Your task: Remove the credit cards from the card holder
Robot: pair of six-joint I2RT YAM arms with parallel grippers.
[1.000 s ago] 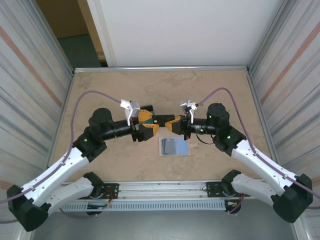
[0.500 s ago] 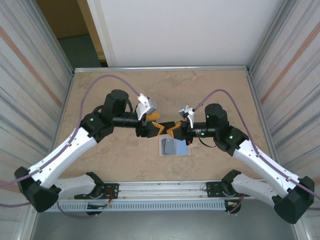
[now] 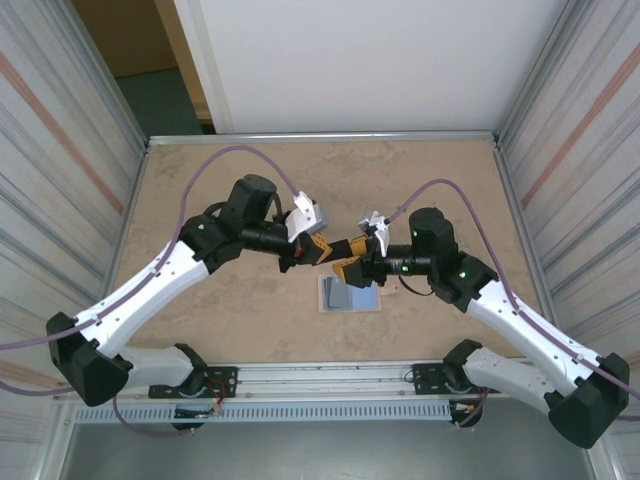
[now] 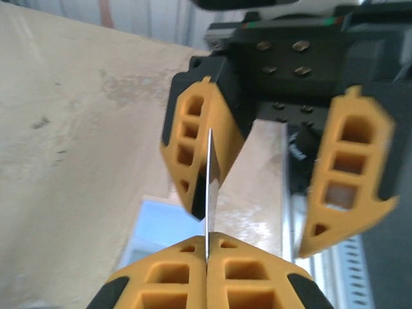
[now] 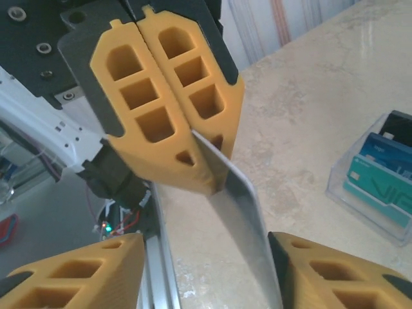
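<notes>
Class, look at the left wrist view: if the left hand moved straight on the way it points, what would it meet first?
Most likely the right hand, facing it with jaws apart around the card that the left hand grips; depth is unclear.

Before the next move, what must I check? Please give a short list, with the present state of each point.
1. The left tool is shut on the card: ok.
2. The right tool is open: ok.
3. The card is free of the right tool's fingers: cannot tell; it runs close along one.
4. The holder stands on the table: ok.
5. The other cards sit in the holder: ok.
</notes>
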